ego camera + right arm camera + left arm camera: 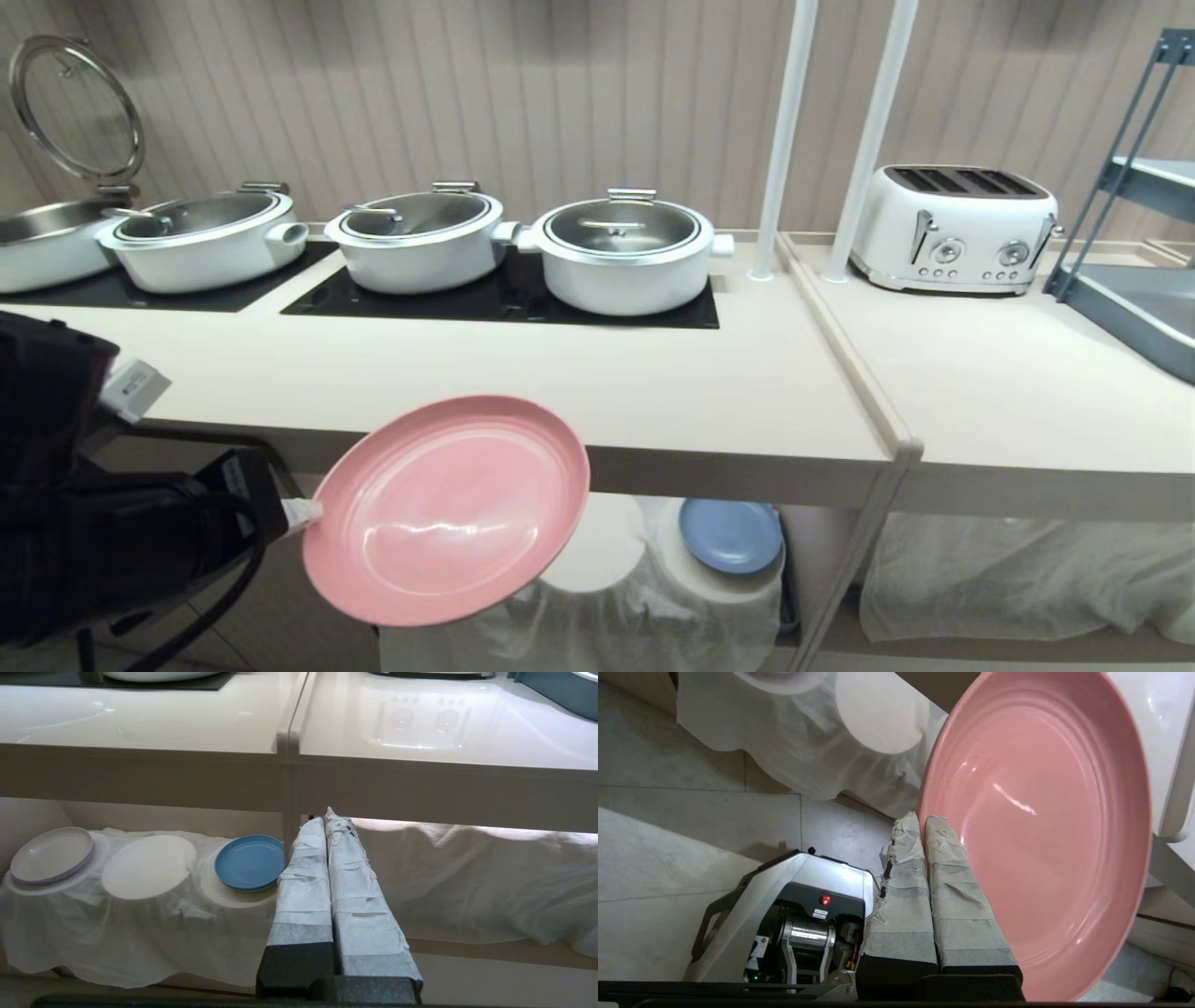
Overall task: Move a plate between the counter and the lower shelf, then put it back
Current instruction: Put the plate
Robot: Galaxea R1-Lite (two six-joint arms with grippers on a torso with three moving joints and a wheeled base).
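Left gripper (301,512), black body with white-taped fingers (957,891), is clamped on the near rim of the round shallow pastel-pink plastic plate (446,509). The plate is in the air, in front of and just below the front edge of the long pale-beige counter with inset black hob panels (597,392), above the lit lower shelf draped in wrinkled white cloth (140,914).

Judgement: the plate is mid-transfer; which way it is heading can't be told. To do the step well, keep the pinch firm, since the hold is only on one edge and the far side hangs free. Level the plate before setting it down; it tilts now. Going to the shelf, aim for the bare middle mound (148,865), between the cream-beige plate (51,855) at 9 o'clock and the blue plate (250,862) at 3 o'clock. Mind the counter's thick front edge.

Plate look: matte pink, low raised rim, faint concentric rings, soft glare streak across the well, nothing on it.

Right gripper (329,826), taped fingers pressed together on nothing, parked low facing the shelf.

Far back on the hob: white lidded pots (624,250).
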